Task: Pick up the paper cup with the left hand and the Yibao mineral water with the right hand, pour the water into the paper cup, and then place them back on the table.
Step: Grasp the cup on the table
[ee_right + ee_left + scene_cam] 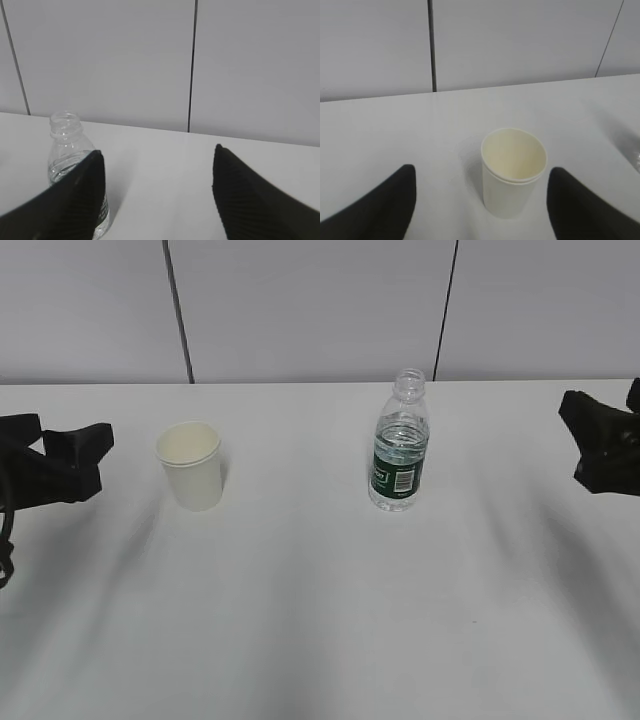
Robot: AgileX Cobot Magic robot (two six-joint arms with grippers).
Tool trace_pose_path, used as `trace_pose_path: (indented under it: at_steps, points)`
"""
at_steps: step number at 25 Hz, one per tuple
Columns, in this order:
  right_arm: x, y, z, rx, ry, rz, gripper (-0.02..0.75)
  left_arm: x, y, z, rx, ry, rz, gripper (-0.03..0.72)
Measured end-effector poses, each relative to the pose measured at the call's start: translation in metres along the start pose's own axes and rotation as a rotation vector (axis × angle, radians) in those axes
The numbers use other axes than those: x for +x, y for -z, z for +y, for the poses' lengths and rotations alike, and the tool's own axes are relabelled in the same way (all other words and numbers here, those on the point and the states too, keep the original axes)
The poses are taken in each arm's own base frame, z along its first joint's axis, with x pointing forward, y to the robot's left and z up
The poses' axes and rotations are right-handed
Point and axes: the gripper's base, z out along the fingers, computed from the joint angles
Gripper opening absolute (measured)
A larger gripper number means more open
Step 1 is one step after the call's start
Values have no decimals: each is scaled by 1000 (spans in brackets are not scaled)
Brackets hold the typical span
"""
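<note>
The off-white paper cup [190, 465] stands upright and empty on the white table [320, 620], left of centre. The capless Yibao water bottle [399, 443] with its green label stands right of centre. My left gripper [95, 445] is open at the left edge, a short way left of the cup. In the left wrist view the cup [512, 172] sits ahead between the spread fingers, untouched. My right gripper [575, 415] is open at the right edge, well right of the bottle. In the right wrist view the bottle [67, 150] stands partly behind the left finger [75, 200].
A grey panelled wall [320, 310] runs along the table's far edge. Nothing else stands on the table.
</note>
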Motion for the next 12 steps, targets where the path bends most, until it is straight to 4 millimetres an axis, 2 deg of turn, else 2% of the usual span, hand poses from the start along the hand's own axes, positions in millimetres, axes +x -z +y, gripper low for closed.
trace_pose_path:
  at_steps: [5,12]
  points:
    - [9,-5,0,-1,0,30,499,15,-11,-1,16,-9,8,496]
    - [8,-8,0,0,0,-23,499,33,-6,-3,42,-30,68,496]
